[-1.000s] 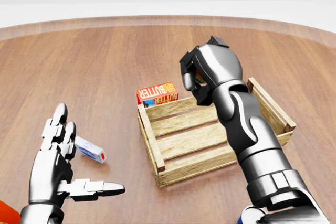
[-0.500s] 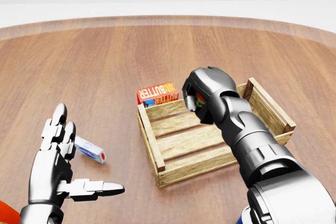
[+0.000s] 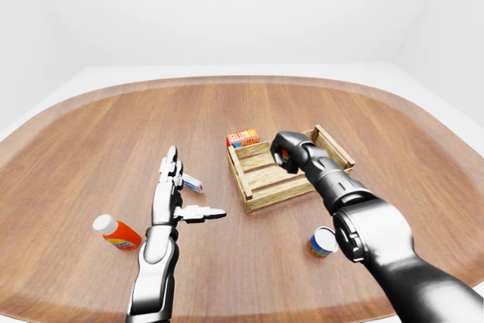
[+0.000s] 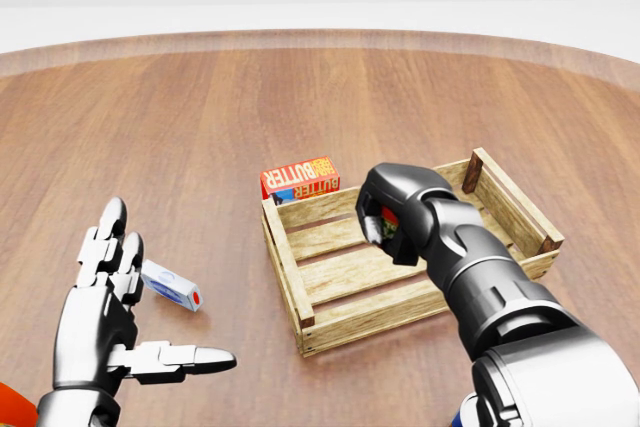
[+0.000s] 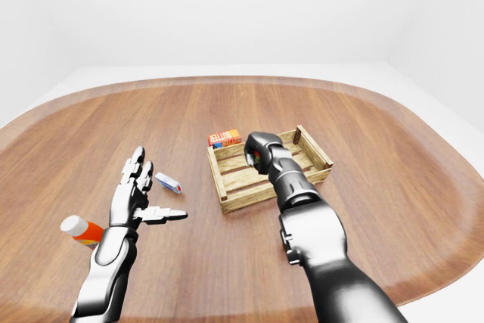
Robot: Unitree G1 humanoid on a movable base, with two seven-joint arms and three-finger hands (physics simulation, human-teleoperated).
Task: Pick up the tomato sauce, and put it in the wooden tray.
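Observation:
My right hand (image 4: pixel 385 217) is closed around the tomato sauce can (image 4: pixel 380 219), of which only a red and green sliver shows between the fingers. It hangs low inside the wooden tray (image 4: pixel 290 272), over its upper slats near the far wall. Whether the can touches the slats I cannot tell. My left hand (image 4: pixel 120 317) is open, fingers spread, at the lower left of the head view, holding nothing.
A butter box (image 4: pixel 300 177) lies against the tray's far wall. A small white and blue packet (image 4: pixel 172 286) lies next to my left hand. An orange bottle with a white cap (image 3: pixel 117 233) and a blue can (image 3: pixel 323 242) are on the wooden table (image 4: pixel 200 117).
My right hand has come down with the can from above the tray's far edge into the tray. The left hand, tray and camera have stayed still.

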